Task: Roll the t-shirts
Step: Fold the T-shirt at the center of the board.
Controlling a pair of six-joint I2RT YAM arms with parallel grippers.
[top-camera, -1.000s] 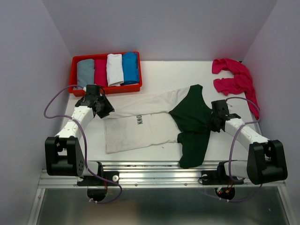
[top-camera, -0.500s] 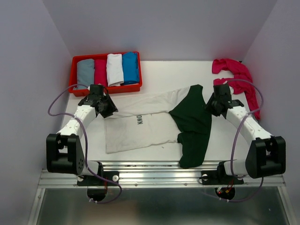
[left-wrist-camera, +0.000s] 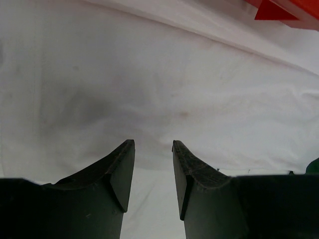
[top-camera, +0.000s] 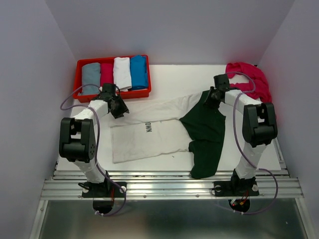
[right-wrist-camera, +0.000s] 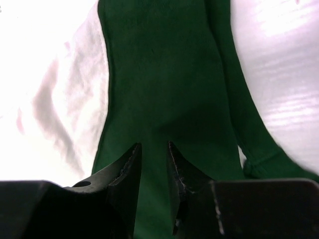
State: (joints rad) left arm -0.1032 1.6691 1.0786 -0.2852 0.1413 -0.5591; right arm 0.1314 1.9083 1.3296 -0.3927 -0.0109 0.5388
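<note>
The white t-shirt point(top-camera: 149, 132) with dark green sleeves point(top-camera: 204, 124) lies flat across the middle of the table, with small dark print on its chest. My left gripper point(top-camera: 117, 106) is open and empty, low over the shirt's far left corner; in the left wrist view point(left-wrist-camera: 153, 144) white cloth point(left-wrist-camera: 149, 74) lies under the fingers. My right gripper point(top-camera: 209, 96) is at the far tip of the green sleeve, its jaws a narrow gap apart point(right-wrist-camera: 153, 145) over green cloth point(right-wrist-camera: 164, 64). The magenta-pink t-shirts point(top-camera: 249, 79) lie bunched at the back right.
A red tray point(top-camera: 124, 93) with several rolled shirts stands at the back left, just behind my left gripper; its corner shows in the left wrist view point(left-wrist-camera: 279, 7). Grey walls close in the table on both sides and at the back.
My right gripper has moved from the sleeve's right side up to its far tip. My left gripper has shifted slightly farther and to the right. The shirt has not moved.
</note>
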